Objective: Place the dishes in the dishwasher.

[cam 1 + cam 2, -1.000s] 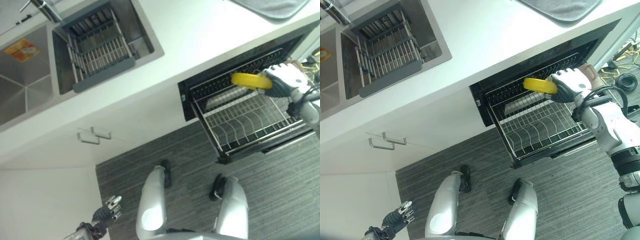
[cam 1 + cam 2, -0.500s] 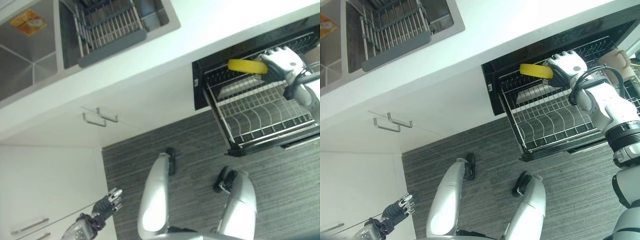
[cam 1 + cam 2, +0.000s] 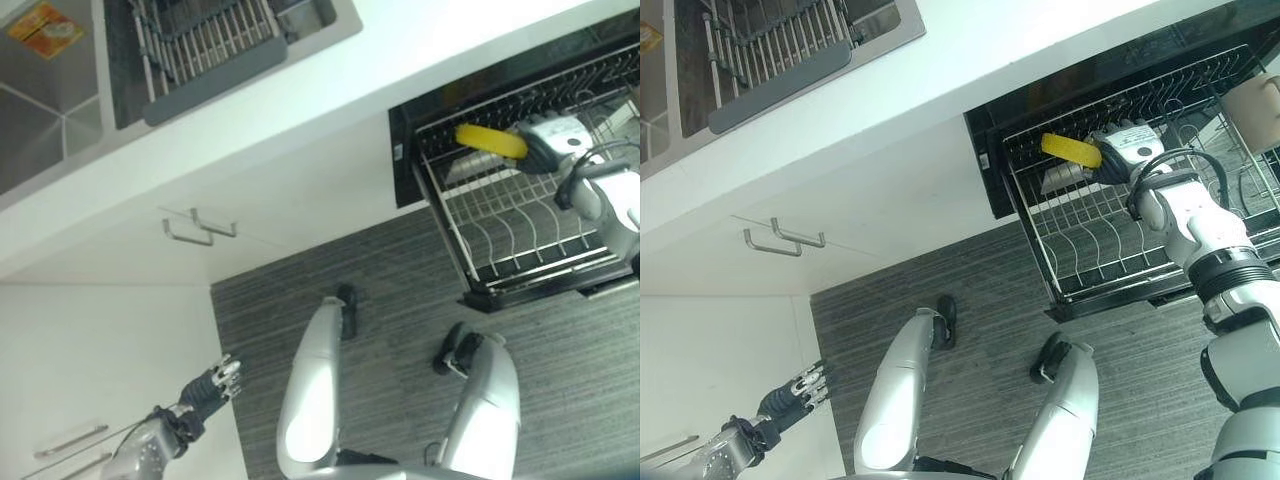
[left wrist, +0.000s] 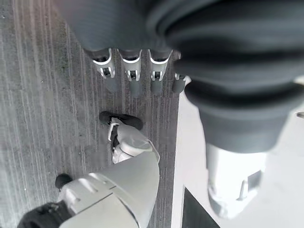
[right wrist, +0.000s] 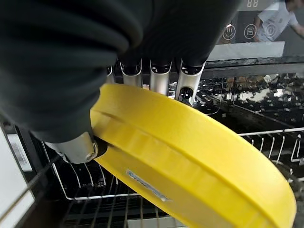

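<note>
R hand [image 3: 1127,152] has fingers and thumb clamped on the yellow plate [image 3: 1071,150], held edge-on over the pulled-out dishwasher rack [image 3: 1110,235], near the rack's back-left corner, just under the worktop [image 3: 940,80] edge. Can't tell if plate touches the wires. A beige mug [image 3: 1252,98] sits at the rack's far right. L hand [image 3: 214,383] hangs low over the floor [image 3: 390,270], fingers straight, slightly apart, holding nothing.

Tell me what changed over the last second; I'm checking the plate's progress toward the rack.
The right robot hand has brought the yellow plate lower over the dishwasher rack, still gripping it. The left robot hand stays idle and open; the whole view shifted.
</note>
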Controlling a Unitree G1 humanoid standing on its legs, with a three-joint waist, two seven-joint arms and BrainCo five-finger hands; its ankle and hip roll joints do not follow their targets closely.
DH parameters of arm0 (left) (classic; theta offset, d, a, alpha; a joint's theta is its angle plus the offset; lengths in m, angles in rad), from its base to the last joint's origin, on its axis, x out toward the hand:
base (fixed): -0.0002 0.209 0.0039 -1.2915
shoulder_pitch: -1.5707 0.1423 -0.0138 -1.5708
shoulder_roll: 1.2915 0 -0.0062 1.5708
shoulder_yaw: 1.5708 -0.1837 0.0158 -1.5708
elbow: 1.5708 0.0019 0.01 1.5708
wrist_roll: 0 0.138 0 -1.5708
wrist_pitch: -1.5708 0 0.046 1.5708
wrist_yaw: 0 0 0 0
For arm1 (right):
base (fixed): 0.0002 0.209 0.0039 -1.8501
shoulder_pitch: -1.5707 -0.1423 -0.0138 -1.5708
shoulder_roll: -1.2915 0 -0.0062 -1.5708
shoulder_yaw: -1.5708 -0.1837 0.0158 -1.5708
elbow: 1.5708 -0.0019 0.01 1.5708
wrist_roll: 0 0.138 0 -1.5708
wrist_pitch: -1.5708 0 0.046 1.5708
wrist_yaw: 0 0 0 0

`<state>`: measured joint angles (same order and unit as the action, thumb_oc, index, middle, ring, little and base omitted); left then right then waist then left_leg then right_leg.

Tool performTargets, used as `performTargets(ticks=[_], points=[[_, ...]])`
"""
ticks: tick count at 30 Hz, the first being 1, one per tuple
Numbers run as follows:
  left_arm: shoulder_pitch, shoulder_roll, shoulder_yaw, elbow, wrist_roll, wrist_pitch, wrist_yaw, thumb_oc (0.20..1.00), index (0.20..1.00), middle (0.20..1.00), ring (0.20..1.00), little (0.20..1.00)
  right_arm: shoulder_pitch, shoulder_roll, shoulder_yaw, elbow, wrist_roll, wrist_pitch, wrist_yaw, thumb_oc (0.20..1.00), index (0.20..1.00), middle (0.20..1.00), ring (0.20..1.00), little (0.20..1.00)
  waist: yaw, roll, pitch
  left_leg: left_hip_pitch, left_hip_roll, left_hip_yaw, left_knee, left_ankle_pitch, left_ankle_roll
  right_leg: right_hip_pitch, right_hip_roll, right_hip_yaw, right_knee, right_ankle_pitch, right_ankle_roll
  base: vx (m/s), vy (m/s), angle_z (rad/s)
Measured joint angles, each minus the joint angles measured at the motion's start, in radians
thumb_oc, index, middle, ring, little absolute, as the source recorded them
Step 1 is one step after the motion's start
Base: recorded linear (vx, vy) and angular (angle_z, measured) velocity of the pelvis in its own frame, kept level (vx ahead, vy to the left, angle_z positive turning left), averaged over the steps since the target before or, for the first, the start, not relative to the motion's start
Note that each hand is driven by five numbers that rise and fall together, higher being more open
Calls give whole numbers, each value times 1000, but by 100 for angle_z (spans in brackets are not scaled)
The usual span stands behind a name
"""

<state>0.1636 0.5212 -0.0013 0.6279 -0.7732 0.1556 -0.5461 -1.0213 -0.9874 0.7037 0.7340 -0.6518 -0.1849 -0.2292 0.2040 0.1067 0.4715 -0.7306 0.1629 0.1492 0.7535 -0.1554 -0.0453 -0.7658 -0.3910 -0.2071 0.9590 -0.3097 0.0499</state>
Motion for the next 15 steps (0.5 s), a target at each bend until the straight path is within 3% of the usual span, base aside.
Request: performTargets(ticks=[6,12,15], points=[[1,-2,-1,1,-35,-1,2,1000,1000,1000,1000,1000,-21,-1,20,43,-5,-6,-17,200,200,200,200,200,0,4,1,-29,-6,-14,4,1,-1,-29,2,1,7,-2,9,-34,-19,-1],[-5,-7,-1,-1,-36,-2,3,1000,1000,1000,1000,1000,60,0,-57,68,-29,-22,-13,200,200,200,200,200,-4,3,0,-35,-6,-23,10,1,-1,-28,7,-2,5,-2,9,0,0,0],[-19,-7,-1,-12,-36,-1,5,1000,1000,1000,1000,1000,118,43,-92,154,-30,-15,59,200,200,200,200,200,-2,1,0,-38,-6,-28,17,0,0,-28,7,-3,13,-10,18,0,0,0]])
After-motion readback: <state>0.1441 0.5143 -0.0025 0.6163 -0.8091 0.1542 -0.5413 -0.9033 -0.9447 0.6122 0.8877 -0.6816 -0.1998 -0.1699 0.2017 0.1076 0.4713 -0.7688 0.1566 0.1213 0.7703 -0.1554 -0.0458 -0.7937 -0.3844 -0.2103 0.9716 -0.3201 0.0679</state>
